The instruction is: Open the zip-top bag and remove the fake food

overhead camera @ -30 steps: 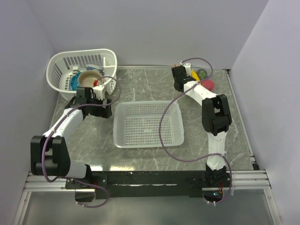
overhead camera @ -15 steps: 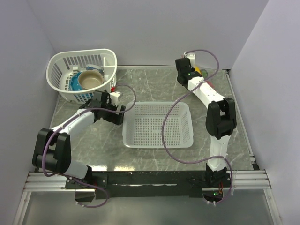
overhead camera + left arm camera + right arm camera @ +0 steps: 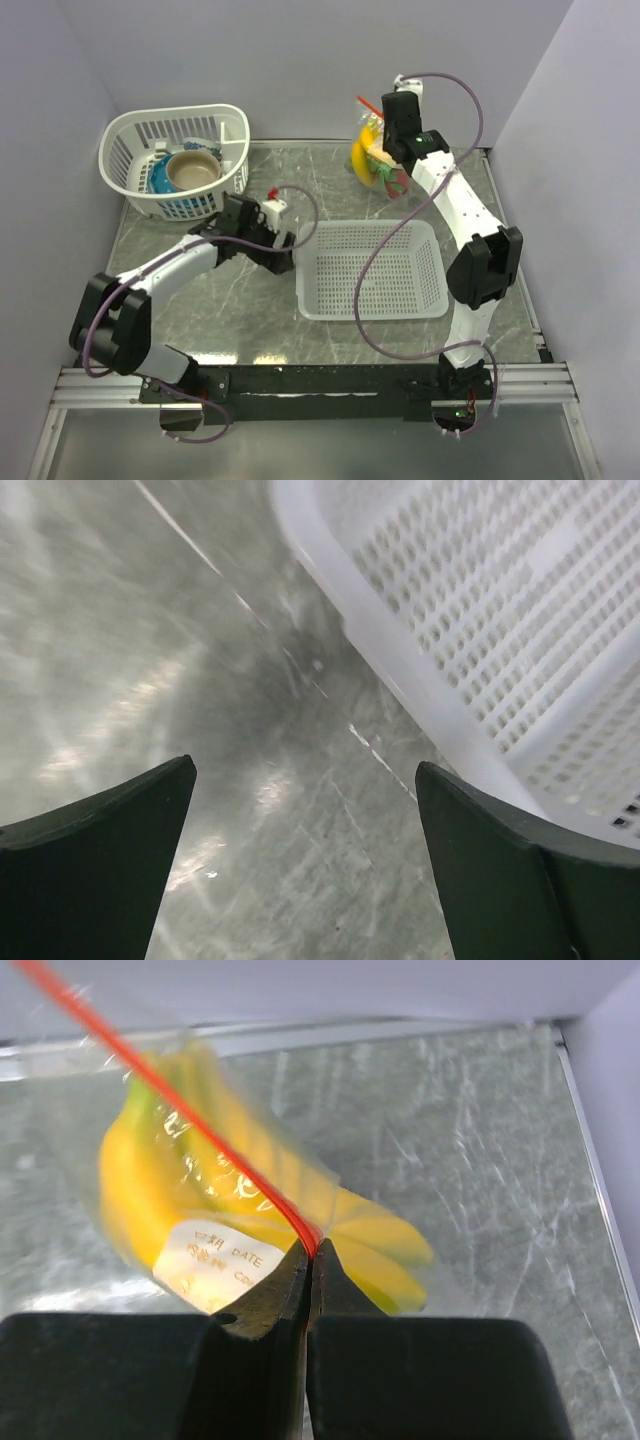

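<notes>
Clear zip-top bag [image 3: 215, 1185], pinched by right end effector [image 3: 310, 1252]

Ref = flat basket [image 3: 372, 270], sitting on the desk [image 3: 200, 310], right of centre.
- Left claw [image 3: 305, 770]: just beside the flat basket's left rim, low over the desk, rim close ahead of its fingers.
- Handled basket [image 3: 175, 160]: well apart from the flat basket, to its far left and behind it. Bowl [image 3: 192, 170] sits inside that one.
- Zip-top bag [image 3: 375, 155]: behind the flat basket's far rim, hanging from the right claw [image 3: 308, 1260], which pinches the zip strip [image 3: 170, 1108] at one end.
- Banana bunch [image 3: 150, 1180]: inside the bag, below the strip.
</notes>
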Controlling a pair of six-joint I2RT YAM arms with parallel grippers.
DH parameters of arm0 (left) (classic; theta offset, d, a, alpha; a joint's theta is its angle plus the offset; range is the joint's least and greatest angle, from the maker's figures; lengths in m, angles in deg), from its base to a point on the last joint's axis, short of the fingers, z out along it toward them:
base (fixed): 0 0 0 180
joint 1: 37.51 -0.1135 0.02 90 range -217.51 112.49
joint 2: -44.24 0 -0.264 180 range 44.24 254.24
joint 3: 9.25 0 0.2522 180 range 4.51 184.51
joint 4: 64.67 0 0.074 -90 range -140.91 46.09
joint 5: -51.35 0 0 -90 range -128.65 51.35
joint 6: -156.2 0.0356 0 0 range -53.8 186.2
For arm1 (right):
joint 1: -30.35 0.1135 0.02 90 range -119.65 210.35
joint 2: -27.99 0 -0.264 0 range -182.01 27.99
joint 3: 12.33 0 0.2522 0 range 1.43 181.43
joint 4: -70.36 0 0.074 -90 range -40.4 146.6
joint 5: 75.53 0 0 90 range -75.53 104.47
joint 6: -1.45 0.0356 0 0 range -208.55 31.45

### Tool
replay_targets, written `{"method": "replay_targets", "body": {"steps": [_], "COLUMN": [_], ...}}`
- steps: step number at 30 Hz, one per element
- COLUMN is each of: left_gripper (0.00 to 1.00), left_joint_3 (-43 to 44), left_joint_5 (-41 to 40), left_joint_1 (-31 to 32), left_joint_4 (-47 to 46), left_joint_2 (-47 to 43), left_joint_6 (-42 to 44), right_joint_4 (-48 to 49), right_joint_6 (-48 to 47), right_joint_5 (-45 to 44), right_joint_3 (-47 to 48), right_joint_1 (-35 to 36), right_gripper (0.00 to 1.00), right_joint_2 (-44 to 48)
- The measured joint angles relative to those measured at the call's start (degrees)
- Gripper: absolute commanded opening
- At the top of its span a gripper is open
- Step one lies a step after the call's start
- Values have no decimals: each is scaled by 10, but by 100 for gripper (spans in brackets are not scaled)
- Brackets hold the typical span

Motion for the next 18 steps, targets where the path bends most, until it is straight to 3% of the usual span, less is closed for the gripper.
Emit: {"method": "replay_targets", "body": {"steps": [3,11,15,18], "left_gripper": [99,99,99,99], "left_joint_3": [52,297,333,364], "left_joint_5": [41,233,354,446], "left_joint_1": [-68,-452,-556,-607], "left_joint_4": [31,85,154,267], "left_joint_2": [-38,-152,-169,-146], "left_joint_6": [-4,-16,10,83], "right_joint_4": [-8,-2,2,0], "right_joint_6": [-9,-53,-77,-82], "right_joint_5": [12,21,27,30], "right_joint_3": [36,95,113,122], "right_joint_1": [29,173,270,344], "right_gripper": [0,0,0,0], "right_joint_2": [17,56,56,55]}}
